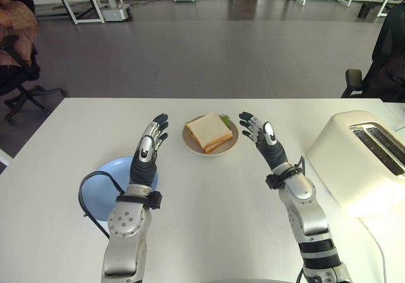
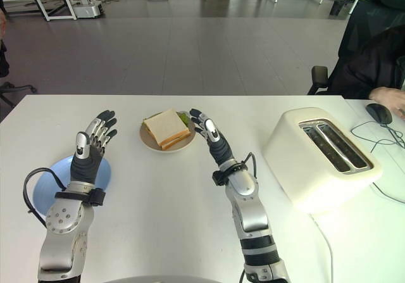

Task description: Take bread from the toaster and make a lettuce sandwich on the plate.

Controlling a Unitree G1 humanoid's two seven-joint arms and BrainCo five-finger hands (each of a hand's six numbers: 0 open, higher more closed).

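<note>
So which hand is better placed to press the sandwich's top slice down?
Probably right: the right hand is open, its fingertips beside the plate holding the sandwich. The left hand is farther away, above a blue dish.

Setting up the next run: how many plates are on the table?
2. A tan plate holding the sandwich sits mid-table, between the left hand and right hand; a blue plate lies nearer, partly covered by the left hand.

Reading no text, label, brand mark, number or sign anywhere; showing nothing legible on toaster [image 1: 348, 159], plate [image 1: 190, 145] or tabletop [image 1: 215, 220].
</note>
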